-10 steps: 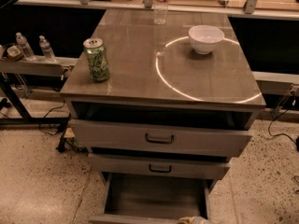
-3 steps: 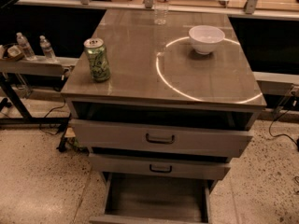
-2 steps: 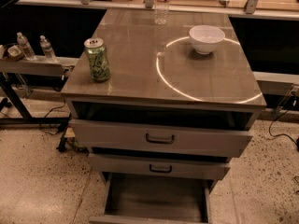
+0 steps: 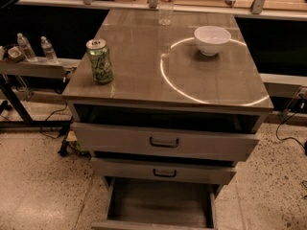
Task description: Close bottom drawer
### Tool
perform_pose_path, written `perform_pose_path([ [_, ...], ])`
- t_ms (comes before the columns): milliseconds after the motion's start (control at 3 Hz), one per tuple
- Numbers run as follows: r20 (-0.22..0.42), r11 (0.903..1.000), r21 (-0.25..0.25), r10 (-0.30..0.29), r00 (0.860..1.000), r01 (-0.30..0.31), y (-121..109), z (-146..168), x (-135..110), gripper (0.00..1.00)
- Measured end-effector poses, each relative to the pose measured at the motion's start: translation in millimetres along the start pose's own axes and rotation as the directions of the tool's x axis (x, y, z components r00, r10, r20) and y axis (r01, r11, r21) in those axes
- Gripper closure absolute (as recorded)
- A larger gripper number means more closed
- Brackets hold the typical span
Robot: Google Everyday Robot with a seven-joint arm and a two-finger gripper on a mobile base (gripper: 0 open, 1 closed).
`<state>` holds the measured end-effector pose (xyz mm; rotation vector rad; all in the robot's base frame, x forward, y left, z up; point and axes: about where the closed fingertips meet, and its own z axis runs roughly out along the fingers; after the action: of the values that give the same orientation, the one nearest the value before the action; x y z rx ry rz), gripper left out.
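Below the grey cabinet top [image 4: 144, 75], bottom drawer [image 4: 160, 202] stands open; pincer unseen.

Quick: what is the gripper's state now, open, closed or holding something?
The gripper is not in the camera view, so its state cannot be told. Nothing touches the open bottom drawer.

Glossy grey-brown rectangular surface [image 4: 144, 75] forming the top of a drawer cabinet, seen from the front and above. A green aluminium drink can [image 4: 100, 61] stands upright near the front left corner. A white round ceramic bowl [image 4: 212, 40] sits towards the far right, on the far arc of a bright ring of light [image 4: 165, 78] reflected on the surface. A clear plastic bottle [image 4: 166, 4] stands upright at the far edge, well apart from the can. The end effector is out of view, so no position can be given relative to it.
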<state>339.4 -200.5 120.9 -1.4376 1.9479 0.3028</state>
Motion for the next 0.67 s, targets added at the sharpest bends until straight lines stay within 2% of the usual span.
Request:
perform_pose_path([
  [667, 0.108, 0.9987, 0.017, -0.049, 0.993, 0.047, -16, 34, -34, 1.0],
])
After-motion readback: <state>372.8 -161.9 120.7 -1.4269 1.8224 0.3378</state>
